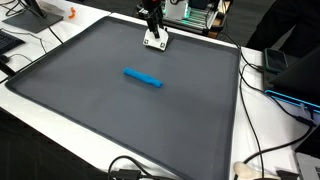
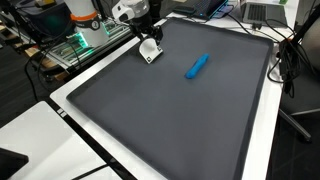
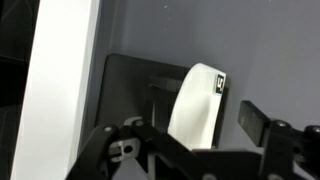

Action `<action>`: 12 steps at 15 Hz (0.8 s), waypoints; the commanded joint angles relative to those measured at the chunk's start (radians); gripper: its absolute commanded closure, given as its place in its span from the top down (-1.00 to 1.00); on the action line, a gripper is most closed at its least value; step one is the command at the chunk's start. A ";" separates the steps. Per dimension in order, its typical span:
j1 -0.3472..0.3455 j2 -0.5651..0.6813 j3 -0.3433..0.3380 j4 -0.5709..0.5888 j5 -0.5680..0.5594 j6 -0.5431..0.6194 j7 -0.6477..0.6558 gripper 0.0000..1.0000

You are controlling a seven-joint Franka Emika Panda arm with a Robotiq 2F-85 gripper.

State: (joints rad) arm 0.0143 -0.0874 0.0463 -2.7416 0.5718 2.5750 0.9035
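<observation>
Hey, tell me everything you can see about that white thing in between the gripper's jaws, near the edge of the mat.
The white object is smooth and rounded, plastic by its look, with two small black marks near one end. In the wrist view it seems to rest on a flat black plate, which lies on the dark grey mat close to the mat's edge. The gripper hangs around it, jaws open on either side; whether they touch it cannot be told.

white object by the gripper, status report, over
Gripper open, straddling white object, gaps both sides. Object rests on dark mat near its edge. Blue marker mid-mat, well clear.
</observation>
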 commanded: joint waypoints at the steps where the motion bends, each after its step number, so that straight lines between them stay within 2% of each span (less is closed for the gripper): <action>1: 0.013 0.021 0.007 -0.007 0.012 0.045 0.027 0.51; 2: 0.013 0.024 0.007 -0.007 0.011 0.051 0.030 0.54; 3: 0.013 0.027 0.008 -0.007 0.011 0.055 0.034 0.35; 4: 0.014 0.029 0.008 -0.007 0.011 0.060 0.039 0.39; 5: 0.015 0.029 0.009 -0.008 0.012 0.064 0.041 0.33; 6: 0.016 0.030 0.009 -0.008 0.012 0.068 0.044 0.14; 7: 0.017 0.031 0.009 -0.008 0.012 0.069 0.045 0.16; 9: 0.019 0.033 0.010 -0.008 0.013 0.076 0.048 -0.04; 10: 0.019 0.034 0.010 -0.008 0.011 0.080 0.051 0.03; 12: 0.021 0.033 0.011 -0.008 0.010 0.085 0.058 -0.08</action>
State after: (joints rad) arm 0.0237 -0.0589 0.0521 -2.7415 0.5718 2.6296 0.9372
